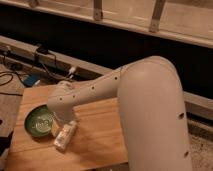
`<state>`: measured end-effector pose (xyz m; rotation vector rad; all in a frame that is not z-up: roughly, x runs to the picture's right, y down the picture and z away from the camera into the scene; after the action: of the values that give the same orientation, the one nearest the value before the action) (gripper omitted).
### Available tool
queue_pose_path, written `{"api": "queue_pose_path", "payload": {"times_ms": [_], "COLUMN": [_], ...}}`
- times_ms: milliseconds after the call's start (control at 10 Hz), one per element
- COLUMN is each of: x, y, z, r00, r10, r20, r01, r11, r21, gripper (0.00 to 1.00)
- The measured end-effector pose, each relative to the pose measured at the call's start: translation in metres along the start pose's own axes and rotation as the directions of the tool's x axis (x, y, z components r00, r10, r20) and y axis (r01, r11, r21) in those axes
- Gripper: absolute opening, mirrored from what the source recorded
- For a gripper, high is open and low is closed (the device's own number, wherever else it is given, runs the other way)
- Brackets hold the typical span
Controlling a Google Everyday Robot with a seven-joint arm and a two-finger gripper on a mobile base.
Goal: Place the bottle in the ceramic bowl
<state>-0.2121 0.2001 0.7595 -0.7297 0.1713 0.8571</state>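
The green ceramic bowl (39, 120) sits on the left part of the wooden table (100, 135); its right edge is covered by my arm. The pale cream bottle (65, 136) lies on its side on the table just right of the bowl, its upper end under my wrist. My gripper (61, 124) is at the end of the white arm, pointing down over the bottle's upper end and the bowl's right rim. The wrist hides most of the gripper.
My large white arm (150, 110) spans the right half of the view over the table. Cables and a power strip (40, 50) lie on the floor behind the table. The table's left edge is close to the bowl.
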Motion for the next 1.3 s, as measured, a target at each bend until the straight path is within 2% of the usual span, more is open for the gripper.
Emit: {"api": "queue_pose_path", "payload": {"times_ms": [100,200,400,600,800,1300], "x": [-0.003,-0.005,-0.006,-0.006,-0.005,-0.005], "y": [0.001,0.001,-0.001,-0.002,-0.007,-0.006], "z": [0.010,0.015,0.020,0.020,0.018,0.018], "r00": [0.999,0.997,0.993,0.992,0.988,0.989], "r10": [0.030,0.074,0.117,0.125,0.152,0.150], "r20": [-0.013,-0.010,-0.008,-0.006,0.010,0.009], "r01": [-0.030,-0.074,-0.117,-0.125,-0.152,-0.150], "r11": [1.000,0.997,0.993,0.992,0.988,0.989], "r21": [0.004,0.020,0.034,0.032,0.013,0.012], "gripper": [0.80,0.80,0.80,0.80,0.80,0.80]}}
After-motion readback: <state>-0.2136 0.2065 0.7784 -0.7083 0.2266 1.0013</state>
